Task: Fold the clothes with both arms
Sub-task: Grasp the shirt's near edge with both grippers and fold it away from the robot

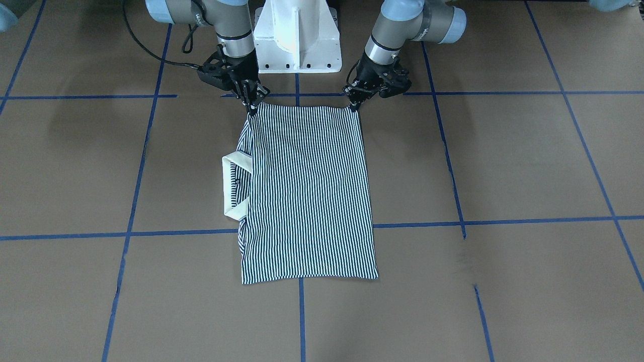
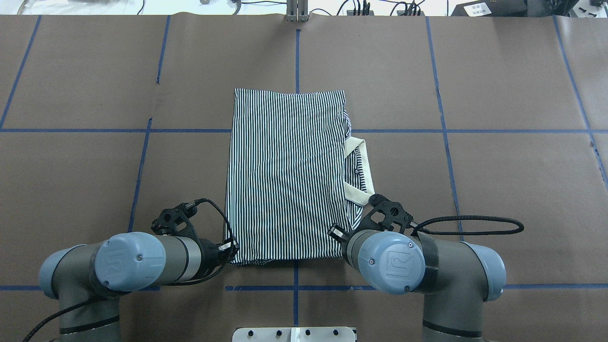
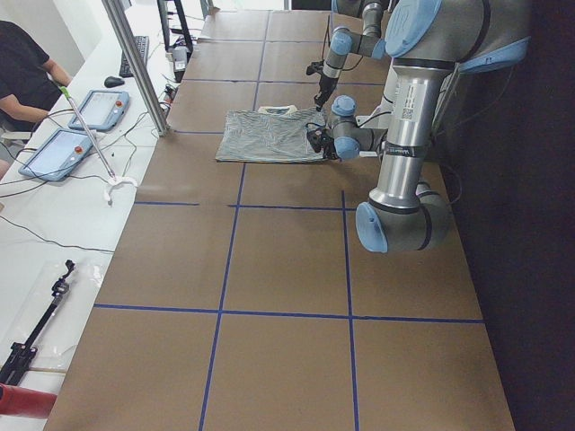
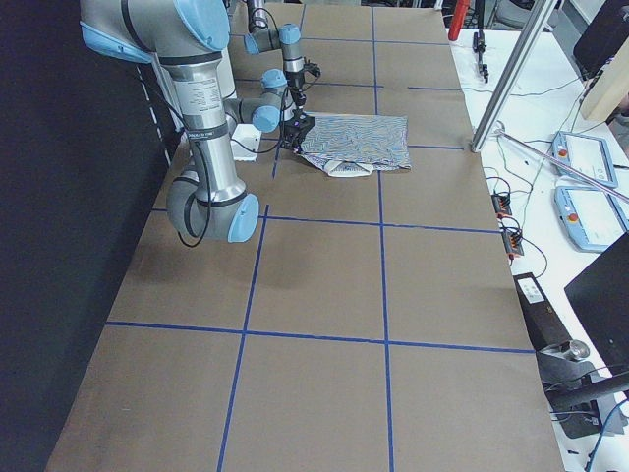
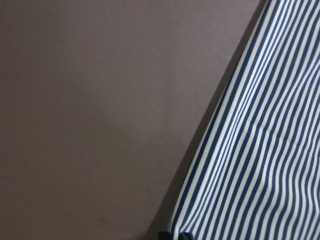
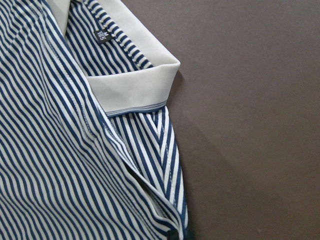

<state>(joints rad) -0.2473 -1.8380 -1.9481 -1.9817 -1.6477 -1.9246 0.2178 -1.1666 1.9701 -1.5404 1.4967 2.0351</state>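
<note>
A: Where's the shirt [image 1: 307,191] right now?

B: Middle of the brown surface [image 1: 503,161], folded into a tall striped rectangle. It runs from right in front of the white base [image 1: 297,35] out to the far side, across one of the blue tape lines [image 1: 503,221].

A: And the collar [image 1: 237,161]?

B: The cream collar is poking out of the long edge on the robot's right, about halfway along. The right wrist camera looks straight into it, and there's a little dark label [image 6: 102,35] inside.

A: What about the arms?

B: Both are down low at the shirt's near edge, one on each corner. The left claw [image 1: 354,103] sits on the near left corner, fingers drawn into a narrow point with the striped cloth pinched between them.

A: Same story on the other side?

B: Pretty much. The right claw [image 1: 251,106] has its fingers squeezed together on the near right corner, just short of the collar. From behind, its tips are mostly hidden under the wrist.

A: Is the near edge lifted?

B: Can't tell. The left wrist camera shows a dark shadow running under the striped edge, nothing more. The rest lies flat, with only faint wrinkles.
</note>
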